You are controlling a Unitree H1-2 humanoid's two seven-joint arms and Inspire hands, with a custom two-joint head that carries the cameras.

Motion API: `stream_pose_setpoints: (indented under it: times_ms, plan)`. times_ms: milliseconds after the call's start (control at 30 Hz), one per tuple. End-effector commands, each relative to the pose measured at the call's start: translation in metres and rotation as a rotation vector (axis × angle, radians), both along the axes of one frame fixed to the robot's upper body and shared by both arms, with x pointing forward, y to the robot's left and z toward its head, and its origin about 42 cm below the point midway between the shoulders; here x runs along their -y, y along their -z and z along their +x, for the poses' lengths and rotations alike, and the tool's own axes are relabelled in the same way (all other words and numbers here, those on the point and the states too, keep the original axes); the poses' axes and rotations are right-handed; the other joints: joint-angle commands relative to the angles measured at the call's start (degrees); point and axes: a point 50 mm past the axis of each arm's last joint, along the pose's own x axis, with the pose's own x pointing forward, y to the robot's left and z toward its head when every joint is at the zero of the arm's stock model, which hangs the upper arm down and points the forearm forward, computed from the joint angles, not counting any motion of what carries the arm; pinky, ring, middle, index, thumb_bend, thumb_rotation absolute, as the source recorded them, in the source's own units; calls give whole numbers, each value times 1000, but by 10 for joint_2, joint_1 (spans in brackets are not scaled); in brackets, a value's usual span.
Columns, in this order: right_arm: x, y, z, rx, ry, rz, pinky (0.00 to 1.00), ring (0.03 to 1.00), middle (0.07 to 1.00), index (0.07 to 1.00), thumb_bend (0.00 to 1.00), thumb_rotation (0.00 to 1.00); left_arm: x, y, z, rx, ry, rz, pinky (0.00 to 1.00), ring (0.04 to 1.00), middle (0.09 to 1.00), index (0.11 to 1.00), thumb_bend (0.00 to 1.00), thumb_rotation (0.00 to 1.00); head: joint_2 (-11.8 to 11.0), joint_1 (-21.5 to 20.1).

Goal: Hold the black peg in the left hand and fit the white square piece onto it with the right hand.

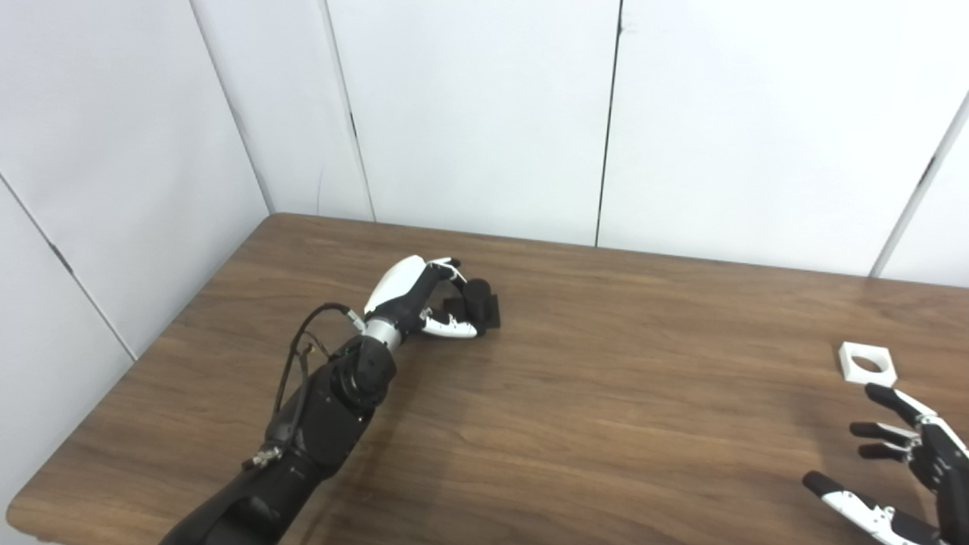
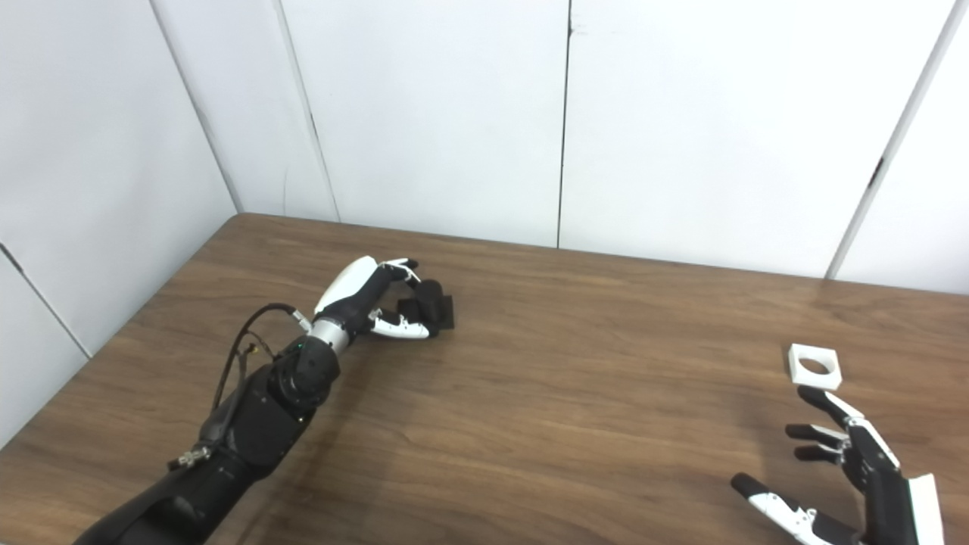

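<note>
White wall panels [image 1: 469, 113] stand behind a brown wooden table [image 1: 575, 424]. On the left, the left hand [image 1: 412, 299] has its fingers [image 1: 450, 327] curled round the black plastic peg [image 1: 478, 303], w/ the peg down on the table. Far right, the white square piece with a round hole [image 1: 867, 362] lies flat, on its own. Just below it the right hand [image 2: 848, 469] is spread wide, holding nothing, fingertips near the piece but not touching.

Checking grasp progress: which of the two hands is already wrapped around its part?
The left hand, fingers curled around the black peg. The right hand is open, short of the white square piece.
</note>
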Motion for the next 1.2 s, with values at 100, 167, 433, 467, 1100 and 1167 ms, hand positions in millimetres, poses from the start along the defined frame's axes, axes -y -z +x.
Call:
stream_pose_setpoints:
  times_ms: [100, 167, 433, 467, 1100, 1167]
  plan:
    - [-4, -4, -4, 32, 1, 18, 559, 655, 813, 771, 741, 210, 0, 6, -5, -54, 129, 6, 949, 972, 927, 492, 521, 75, 3, -3]
    - [-5, -5, -4, 31, -1, 19, 555, 654, 813, 771, 743, 213, 1, 8, -6, -60, 159, 4, 948, 976, 928, 492, 522, 75, 4, -5]
    - [-6, -8, -5, 26, -9, -4, 574, 668, 827, 782, 747, 276, 15, 18, -12, -111, 295, -12, 996, 999, 936, 492, 522, 73, 7, -13]
    - [-5, -7, -5, 26, -11, -6, 579, 669, 830, 783, 750, 289, 18, 20, -13, -114, 314, -16, 996, 999, 936, 492, 522, 74, 7, -14]
    - [-5, -3, -5, 19, -2, 14, 567, 673, 835, 790, 778, 369, 68, 23, -22, -88, 545, 0, 945, 987, 929, 489, 521, 76, 20, -45]
    - [-5, -3, -5, 25, 6, 6, 556, 672, 836, 780, 780, 375, 73, 23, -23, -88, 563, -2, 940, 987, 929, 489, 521, 76, 21, -48]
